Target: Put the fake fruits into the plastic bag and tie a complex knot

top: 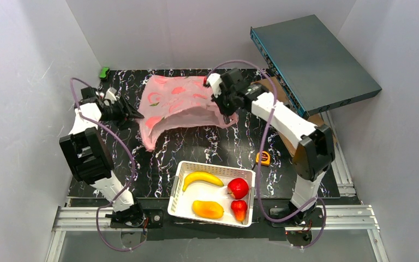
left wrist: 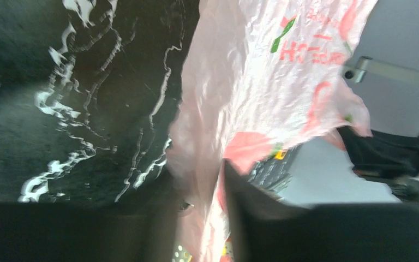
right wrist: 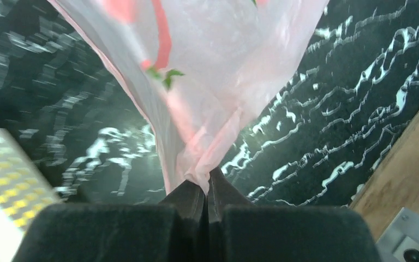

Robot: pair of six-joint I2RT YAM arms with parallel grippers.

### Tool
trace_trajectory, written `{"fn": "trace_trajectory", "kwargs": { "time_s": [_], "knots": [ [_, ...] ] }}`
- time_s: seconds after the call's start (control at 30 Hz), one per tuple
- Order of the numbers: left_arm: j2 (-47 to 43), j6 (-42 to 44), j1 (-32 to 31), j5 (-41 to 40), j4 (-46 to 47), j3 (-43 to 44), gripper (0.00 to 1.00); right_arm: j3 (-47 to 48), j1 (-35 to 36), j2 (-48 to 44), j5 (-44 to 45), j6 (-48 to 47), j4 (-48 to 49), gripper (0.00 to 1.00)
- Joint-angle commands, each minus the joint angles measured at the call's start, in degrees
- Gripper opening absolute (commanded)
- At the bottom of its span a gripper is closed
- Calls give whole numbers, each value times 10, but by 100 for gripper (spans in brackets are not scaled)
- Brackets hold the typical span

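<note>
The pink plastic bag point(top: 177, 103) lies at the back middle of the black marbled table, its near edge lifted into an arch. My right gripper point(top: 222, 106) is shut on the bag's right corner; the right wrist view shows the pink film point(right wrist: 213, 65) pinched between the closed fingers point(right wrist: 207, 183). My left gripper point(top: 137, 115) is at the bag's left edge. In the left wrist view its jaws stand apart point(left wrist: 199, 180) with bag film point(left wrist: 262, 82) running between them. The banana point(top: 202, 178), mango point(top: 208, 209), apple point(top: 238, 188) and small red pointed fruit point(top: 240, 210) lie in the basket.
The white lattice basket point(top: 181, 174) sits at the near middle, between the arm bases. A yellow-orange tape measure point(top: 262, 158) lies to its right. A large grey box point(top: 316, 60) leans over brown board at the back right. A small green object point(top: 104, 72) sits at the back left.
</note>
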Motion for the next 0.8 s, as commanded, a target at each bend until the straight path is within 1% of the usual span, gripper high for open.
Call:
{"fn": "trace_trajectory", "kwargs": {
  "time_s": [0.0,0.03,0.07,0.1,0.13,0.27,0.33,0.4,0.5,0.63,0.77],
  "knots": [
    [-75,159,-16,9,-27,87,67,106,-4,-58,-171,75,-79,1],
    [-94,184,-24,9,-27,100,81,133,-4,-54,-189,90,-97,1],
    [-117,206,-34,11,-22,114,89,158,-4,-47,-201,110,-113,1],
    [-138,232,-49,12,-15,122,94,184,-4,-38,-215,125,-130,1],
    [-163,255,-65,10,-3,124,98,211,-4,-30,-231,136,-148,1],
    [-265,351,-152,-27,68,78,98,262,-4,-16,-264,180,-172,1],
    [-292,374,-200,-62,102,52,98,272,-4,-19,-276,201,-168,1],
    [-298,398,-254,-99,111,38,98,282,-4,-23,-295,222,-169,1],
    [-304,380,-306,-148,152,3,98,283,-4,-36,-302,255,-161,1],
    [-330,338,-352,-166,200,-63,98,274,-4,-62,-300,304,-140,1],
    [-373,267,-385,-173,240,-116,98,244,-5,-86,-279,348,-116,1]
  ]
}}
